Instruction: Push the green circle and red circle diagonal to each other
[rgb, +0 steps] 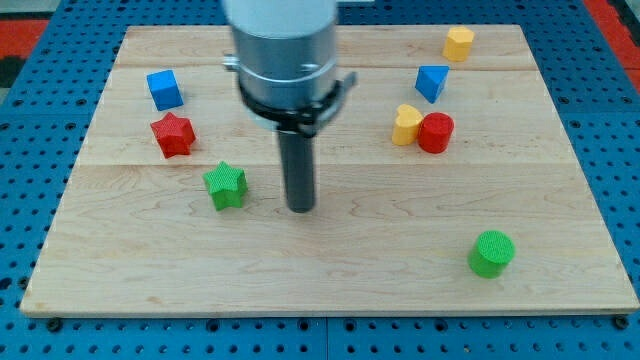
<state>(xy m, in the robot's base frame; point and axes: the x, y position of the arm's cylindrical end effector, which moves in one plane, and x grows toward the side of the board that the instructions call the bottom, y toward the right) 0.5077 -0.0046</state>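
The green circle (491, 252) sits near the board's lower right. The red circle (435, 132) sits at the upper right, touching a yellow block (406, 124) on its left. The green circle lies below and to the right of the red one, well apart. My tip (300, 207) rests on the board near the middle, just right of a green star (225, 185). It is far left of both circles and touches no block.
A red star (172, 134) and a blue cube (164, 89) lie at the upper left. A blue block (431, 82) and a yellow block (458, 43) lie at the upper right. The wooden board (150, 270) sits on a blue pegboard.
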